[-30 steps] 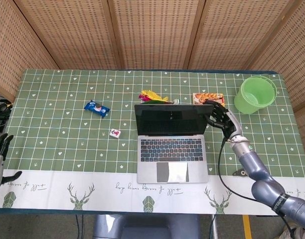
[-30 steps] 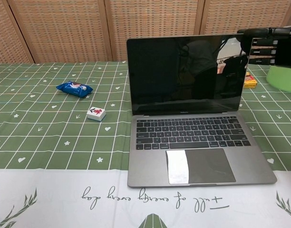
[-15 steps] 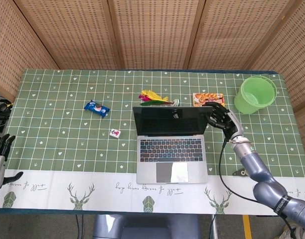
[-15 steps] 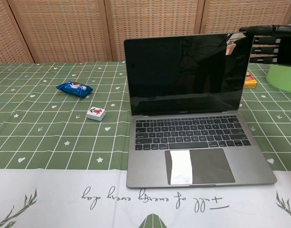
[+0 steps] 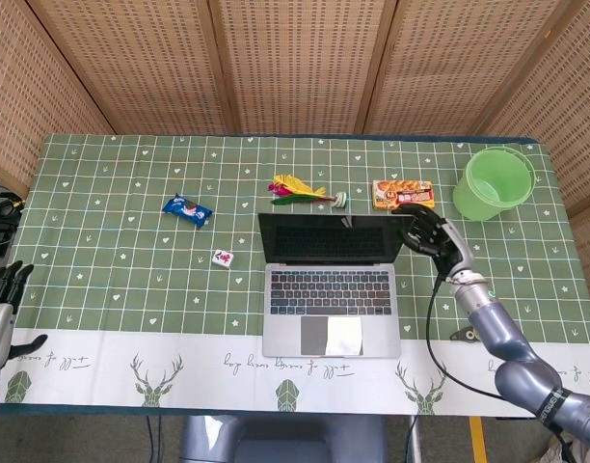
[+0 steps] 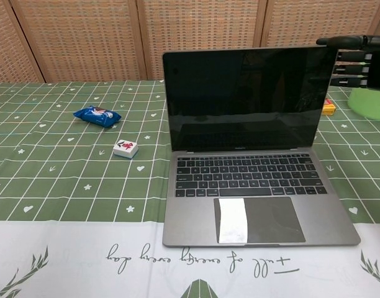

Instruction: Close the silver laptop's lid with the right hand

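The silver laptop (image 5: 332, 280) stands open in the middle of the table, its dark screen (image 6: 246, 99) near upright and a white reflection on the trackpad. My right hand (image 5: 428, 231) is behind the lid's upper right corner, fingers touching its back edge; in the chest view its fingers (image 6: 351, 53) stick out past that corner. It holds nothing. My left hand (image 5: 1, 299) hangs off the table's left edge, fingers apart and empty.
A green bucket (image 5: 495, 181) stands at the back right, with an orange snack box (image 5: 403, 192) beside it. A colourful feather shuttlecock lies behind the laptop. A blue packet (image 5: 187, 208) and a small white tile (image 5: 223, 258) lie to the left.
The lid has tipped forward toward the keyboard, pushed by my right hand, which moved forward with it. The laptop has slid slightly nearer. The left hand barely moved.
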Tool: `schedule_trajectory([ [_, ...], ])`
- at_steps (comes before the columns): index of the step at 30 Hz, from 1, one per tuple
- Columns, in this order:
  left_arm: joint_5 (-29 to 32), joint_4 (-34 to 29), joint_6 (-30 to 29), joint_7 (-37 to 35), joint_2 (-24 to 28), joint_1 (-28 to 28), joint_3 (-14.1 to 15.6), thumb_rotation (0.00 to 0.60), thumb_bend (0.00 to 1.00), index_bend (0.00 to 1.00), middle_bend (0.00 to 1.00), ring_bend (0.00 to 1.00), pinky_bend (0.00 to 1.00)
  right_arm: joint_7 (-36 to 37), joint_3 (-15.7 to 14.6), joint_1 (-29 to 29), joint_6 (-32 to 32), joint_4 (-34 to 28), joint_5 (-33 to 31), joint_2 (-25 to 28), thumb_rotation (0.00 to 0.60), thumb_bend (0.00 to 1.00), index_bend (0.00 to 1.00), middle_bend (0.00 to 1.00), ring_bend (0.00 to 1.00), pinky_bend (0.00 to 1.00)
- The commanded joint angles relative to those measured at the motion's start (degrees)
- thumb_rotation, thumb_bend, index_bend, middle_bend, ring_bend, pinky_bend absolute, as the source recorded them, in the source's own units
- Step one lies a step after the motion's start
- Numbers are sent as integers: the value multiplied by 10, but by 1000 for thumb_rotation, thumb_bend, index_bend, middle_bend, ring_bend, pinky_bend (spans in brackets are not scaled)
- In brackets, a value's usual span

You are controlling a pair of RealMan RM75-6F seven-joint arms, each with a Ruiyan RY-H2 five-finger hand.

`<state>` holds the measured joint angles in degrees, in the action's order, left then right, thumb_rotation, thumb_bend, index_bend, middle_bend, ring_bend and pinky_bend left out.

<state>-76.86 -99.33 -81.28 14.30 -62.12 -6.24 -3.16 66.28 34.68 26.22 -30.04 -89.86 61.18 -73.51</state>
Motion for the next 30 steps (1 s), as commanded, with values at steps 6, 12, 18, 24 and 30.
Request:
schedule_trajectory([
  [6,-4,-3,1,3,0,0,3,600,0,0,0,0,0,26,-5,-14,-3,-7,30,5,600,499,345,380,325,224],
  [12,-5,-4,0,5,0,0,4,600,0,0,0,0,0,50,-13,-19,-4,-6,56,4,600,500,387,427,367,262],
  [18,-7,-6,0,7,1,0,5,600,0,0,0,0,0,70,-21,-22,-9,-7,77,4,600,500,396,436,376,274],
  [24,-8,-7,-1,8,1,0,5,600,0,0,0,0,0,89,-30,-24,-20,-9,96,8,600,500,396,436,376,274],
  [30,-10,-9,-2,9,2,1,7,600,0,0,0,0,0,111,-41,-25,-32,-17,117,16,600,500,399,439,383,283],
])
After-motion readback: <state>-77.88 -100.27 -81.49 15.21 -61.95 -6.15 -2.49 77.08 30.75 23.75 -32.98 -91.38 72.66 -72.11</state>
